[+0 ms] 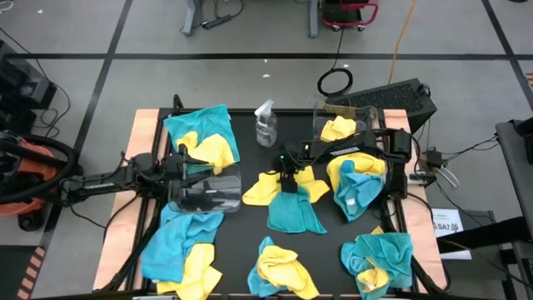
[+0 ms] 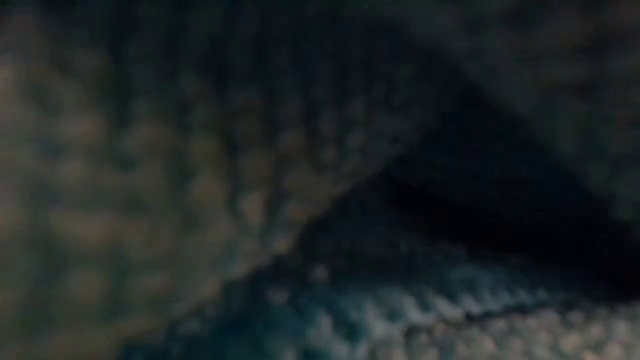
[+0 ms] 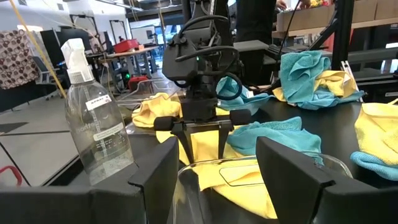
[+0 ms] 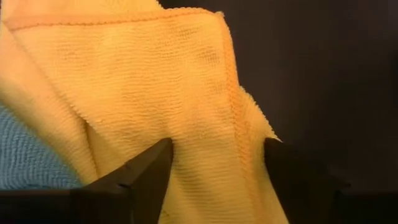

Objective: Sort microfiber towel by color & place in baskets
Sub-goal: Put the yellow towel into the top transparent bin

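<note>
Straddling the yellow towel point(image 4: 186, 87) on the worktop point(image 4: 323, 74), our right fingers point(image 4: 149, 171) stand spread, not yet clenched; we should pinch one layer only, clear of the teal towel point(image 4: 31, 162) beside them.

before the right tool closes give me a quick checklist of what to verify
1. Right tool straddles a yellow towel in the table's middle: ok.
2. Only yellow between its fingers; a teal towel lies beside, outside them: ok.
3. Right tool open around the fold: ok.
4. Target basket at the far right already holds yellow: ok.
5. Spray bottle stands apart from the pick: ok.
6. Left tool waits at the left basket; whether it grips the basket: cannot tell.
</note>
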{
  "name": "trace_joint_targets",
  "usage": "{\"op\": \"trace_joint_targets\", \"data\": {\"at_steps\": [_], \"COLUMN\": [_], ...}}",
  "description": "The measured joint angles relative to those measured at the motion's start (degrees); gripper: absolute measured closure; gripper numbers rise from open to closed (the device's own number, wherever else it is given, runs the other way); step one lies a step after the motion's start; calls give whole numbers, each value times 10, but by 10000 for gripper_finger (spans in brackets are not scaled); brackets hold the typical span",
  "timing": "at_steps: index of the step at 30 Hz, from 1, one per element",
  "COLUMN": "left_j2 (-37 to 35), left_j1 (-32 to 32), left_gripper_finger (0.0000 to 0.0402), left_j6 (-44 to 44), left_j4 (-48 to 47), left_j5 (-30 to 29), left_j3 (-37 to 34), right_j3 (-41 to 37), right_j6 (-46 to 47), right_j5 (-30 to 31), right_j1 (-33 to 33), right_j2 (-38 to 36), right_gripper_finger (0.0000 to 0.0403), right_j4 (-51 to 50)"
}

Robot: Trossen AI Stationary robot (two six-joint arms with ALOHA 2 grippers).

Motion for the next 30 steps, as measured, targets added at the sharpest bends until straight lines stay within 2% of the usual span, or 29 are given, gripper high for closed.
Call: {"op": "trace_joint_targets", "data": {"at_steps": [4, 13, 19, 30], "left_j2": [0, 0, 0, 0], "left_j1": [0, 0, 0, 0], "left_gripper_finger": [181, 181, 181, 181], "left_j6": [0, 0, 0, 0], "left_j4": [0, 0, 0, -2], "left_j5": [0, 0, 0, 0], "left_j3": [0, 0, 0, 0], "right_j3": [-1, -2, 22, 134], "right_j6": [-2, -11, -15, -71], "right_j5": [2, -4, 0, 76], "right_j1": [9, 21, 22, 50], "right_j2": [1, 1, -6, -26], "right_gripper_finger": [212, 387, 396, 402], "right_j4": [-1, -1, -29, -126]}}
